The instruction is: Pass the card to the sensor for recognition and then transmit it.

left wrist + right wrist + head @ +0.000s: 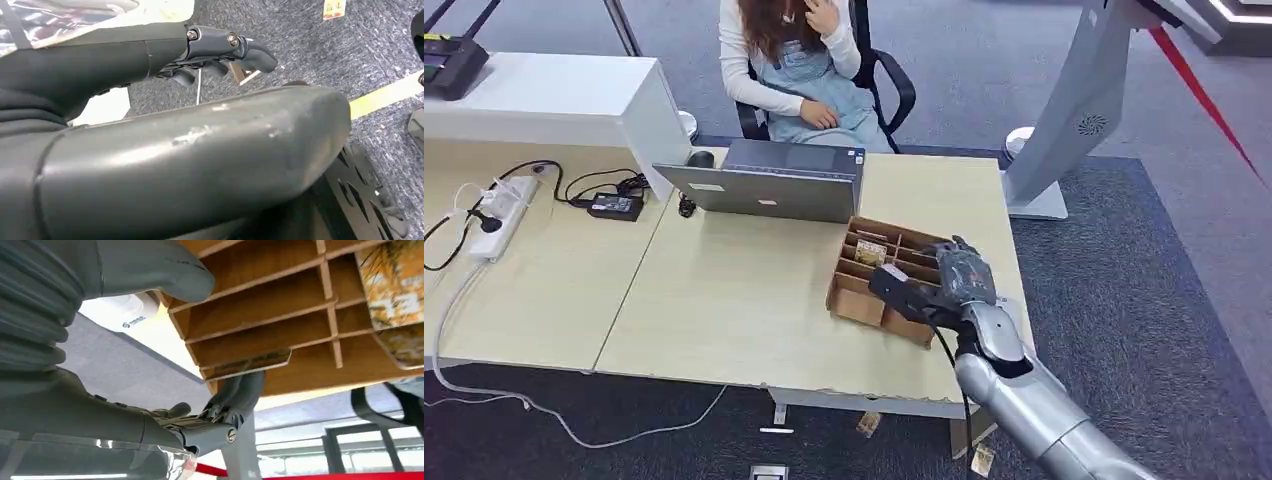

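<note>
Closest to you, your right hand is over the near right end of the wooden divider box on the bench. In the right wrist view the fingers are reaching up against a card that sits at the edge of one compartment, thumb on the other side of the box wall. Whether they've actually pinched it, I can't tell.

The box is split into rows of small open slots. One slot further in has another card with an orange-and-white print, standing up on edge. The card by your fingers stands on edge along its slot, long axis running with the divider.

Your left hand hangs low over the blue-grey carpet, fingers curled in with nothing in them.

Past the box there's a grey laptop, lid towards you, then a black power brick and a white power strip off to the left. A person sits in a black chair behind the bench, and a grey-white stand rises on the right over the carpet.
</note>
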Robot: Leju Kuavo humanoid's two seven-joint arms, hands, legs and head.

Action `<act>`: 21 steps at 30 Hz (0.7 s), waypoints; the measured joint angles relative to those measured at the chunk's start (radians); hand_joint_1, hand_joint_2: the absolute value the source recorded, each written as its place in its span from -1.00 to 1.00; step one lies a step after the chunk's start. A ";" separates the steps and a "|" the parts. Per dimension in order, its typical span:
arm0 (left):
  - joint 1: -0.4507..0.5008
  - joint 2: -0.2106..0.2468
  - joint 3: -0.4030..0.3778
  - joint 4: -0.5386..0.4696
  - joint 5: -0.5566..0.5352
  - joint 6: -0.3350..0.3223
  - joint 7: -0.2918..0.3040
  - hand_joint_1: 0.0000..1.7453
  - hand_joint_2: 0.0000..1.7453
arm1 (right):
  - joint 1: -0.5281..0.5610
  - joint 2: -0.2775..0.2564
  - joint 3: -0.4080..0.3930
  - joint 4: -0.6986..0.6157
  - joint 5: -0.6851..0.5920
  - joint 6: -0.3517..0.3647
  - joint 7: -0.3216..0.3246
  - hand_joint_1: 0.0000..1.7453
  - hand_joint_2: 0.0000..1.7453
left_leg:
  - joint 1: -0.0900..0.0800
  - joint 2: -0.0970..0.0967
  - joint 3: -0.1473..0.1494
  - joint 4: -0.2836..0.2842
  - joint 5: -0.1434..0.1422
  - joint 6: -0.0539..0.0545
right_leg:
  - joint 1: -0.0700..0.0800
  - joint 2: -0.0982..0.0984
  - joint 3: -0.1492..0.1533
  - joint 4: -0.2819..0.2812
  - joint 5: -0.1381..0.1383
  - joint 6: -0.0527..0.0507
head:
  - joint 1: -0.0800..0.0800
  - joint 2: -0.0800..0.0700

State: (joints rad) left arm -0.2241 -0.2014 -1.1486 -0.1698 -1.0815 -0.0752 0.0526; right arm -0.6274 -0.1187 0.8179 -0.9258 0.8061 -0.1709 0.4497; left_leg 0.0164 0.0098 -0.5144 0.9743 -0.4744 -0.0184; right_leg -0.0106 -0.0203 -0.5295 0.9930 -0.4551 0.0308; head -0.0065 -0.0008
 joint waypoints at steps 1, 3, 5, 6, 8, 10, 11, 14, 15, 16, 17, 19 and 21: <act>0.000 0.000 0.000 0.000 -0.001 0.000 -0.001 -1.00 -1.00 | -0.001 0.002 0.001 0.000 0.001 -0.004 0.010 -0.14 1.00 | 0.000 0.000 0.000 0.000 0.000 0.000 | 0.000 0.000 0.000 0.000 0.000 0.000 | 0.000 0.000; 0.000 0.000 0.000 0.000 -0.003 0.000 -0.002 -1.00 -1.00 | -0.002 0.007 0.002 0.000 0.003 -0.008 0.023 -0.14 1.00 | 0.000 0.000 0.000 0.000 0.000 0.000 | 0.000 0.000 0.000 0.000 0.000 0.000 | 0.000 0.000; -0.001 0.000 -0.001 0.000 -0.003 0.000 -0.003 -1.00 -1.00 | -0.005 0.010 0.004 0.000 0.003 -0.012 0.029 -0.14 1.00 | 0.000 0.000 0.000 0.000 0.000 0.000 | 0.000 0.000 0.000 0.000 0.000 0.000 | 0.000 0.000; -0.001 0.000 -0.001 0.000 -0.004 0.000 -0.003 -1.00 -1.00 | -0.005 0.012 0.005 0.000 0.003 -0.014 0.031 -0.14 1.00 | 0.000 0.000 0.000 0.000 0.000 0.000 | 0.000 0.000 0.000 0.000 0.000 0.000 | 0.000 0.000; -0.001 0.000 -0.002 0.000 -0.004 0.000 -0.003 -1.00 -1.00 | -0.005 0.015 0.006 0.000 0.003 -0.015 0.033 -0.14 1.00 | 0.000 0.000 0.000 0.000 0.000 0.000 | 0.000 0.000 0.000 0.000 0.000 0.000 | 0.000 0.000; -0.002 0.000 -0.003 0.000 -0.004 0.000 -0.003 -1.00 -1.00 | -0.006 0.015 0.007 0.000 0.003 -0.016 0.033 -0.14 1.00 | 0.000 0.000 0.000 0.000 0.000 0.000 | 0.000 0.000 0.000 0.000 0.000 0.000 | 0.000 0.000; -0.002 0.000 -0.003 0.000 -0.004 0.000 -0.003 -1.00 -1.00 | -0.006 0.015 0.008 0.000 0.003 -0.017 0.033 -0.14 1.00 | 0.000 0.000 0.000 0.000 0.000 0.000 | 0.000 0.000 0.000 0.000 0.000 0.000 | 0.000 0.000; -0.002 0.000 -0.006 0.000 -0.004 0.000 -0.003 -1.00 -1.00 | -0.006 0.015 0.009 0.000 0.002 -0.021 0.030 -0.10 1.00 | 0.000 0.000 0.000 0.000 0.000 0.000 | 0.000 0.000 0.000 0.000 0.000 0.000 | 0.000 0.000; -0.002 0.000 -0.006 0.000 -0.004 0.000 -0.003 -1.00 -1.00 | -0.006 0.015 0.009 0.000 0.002 -0.023 0.028 -0.04 1.00 | 0.000 0.000 0.000 0.000 0.000 0.000 | 0.000 0.000 0.000 0.000 0.000 0.000 | 0.000 0.000; -0.003 0.000 -0.006 0.000 -0.005 0.000 -0.003 -1.00 -1.00 | -0.006 0.014 0.009 0.000 0.002 -0.024 0.026 -0.02 1.00 | 0.000 0.000 0.000 0.000 0.000 0.000 | 0.000 0.000 0.000 0.000 0.000 0.000 | 0.000 0.000; -0.003 0.000 -0.006 0.000 -0.005 0.000 -0.003 -1.00 -1.00 | -0.006 0.014 0.009 0.000 0.001 -0.025 0.023 0.04 1.00 | 0.000 0.000 0.000 0.000 0.000 0.000 | 0.000 0.000 0.000 0.000 0.000 0.000 | 0.000 0.000; -0.003 0.000 -0.006 0.000 -0.005 0.000 -0.003 -1.00 -1.00 | -0.006 0.013 0.009 0.000 0.001 -0.026 0.018 0.08 1.00 | 0.000 0.000 0.000 0.000 0.000 0.000 | 0.000 0.000 0.000 0.000 0.000 0.000 | 0.000 0.000; -0.003 0.000 -0.006 0.000 -0.006 0.000 -0.004 -1.00 -1.00 | -0.007 0.013 0.009 0.000 0.001 -0.027 0.015 0.12 1.00 | 0.000 0.000 0.000 0.000 0.000 0.000 | 0.000 0.000 0.000 0.000 0.000 0.000 | 0.000 0.000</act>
State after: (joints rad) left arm -0.2269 -0.2018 -1.1547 -0.1698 -1.0872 -0.0751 0.0488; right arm -0.6339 -0.1061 0.8267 -0.9258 0.8068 -0.1984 0.4646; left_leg 0.0165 0.0099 -0.5142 0.9743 -0.4744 -0.0184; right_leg -0.0106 -0.0203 -0.5298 0.9930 -0.4552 0.0308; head -0.0065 -0.0008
